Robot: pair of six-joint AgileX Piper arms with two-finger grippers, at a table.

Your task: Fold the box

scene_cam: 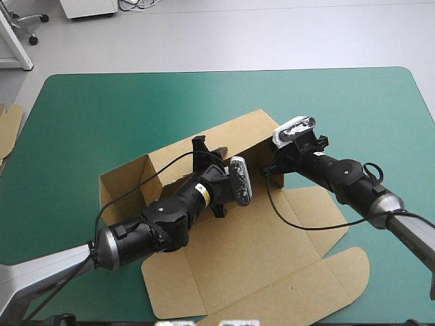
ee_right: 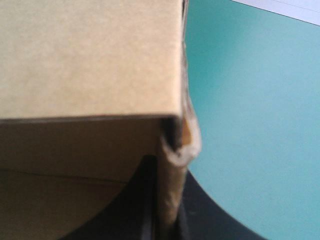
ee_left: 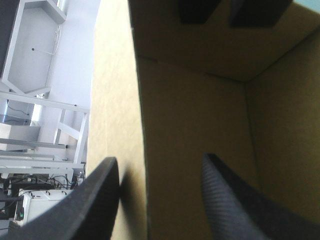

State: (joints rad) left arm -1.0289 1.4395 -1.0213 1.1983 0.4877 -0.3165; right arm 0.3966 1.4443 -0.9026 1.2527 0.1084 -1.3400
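Note:
The brown box (scene_cam: 258,251) lies mid-table with its back wall (scene_cam: 231,136) and left wall (scene_cam: 122,183) raised and its lid flat toward the front edge. My left gripper (scene_cam: 204,151) is at the back wall. In the left wrist view it (ee_left: 160,157) is open, with one black finger on each side of the upright board edge (ee_left: 142,125). My right gripper (scene_cam: 267,168) is at the box's right rear corner. In the right wrist view it (ee_right: 170,165) is shut on the thin edge of the side wall (ee_right: 90,60).
The teal-green cover (scene_cam: 102,115) lies bare behind and to the left of the box and also at the right (ee_right: 250,100). An edge of more brown board (scene_cam: 8,125) shows at the table's left edge.

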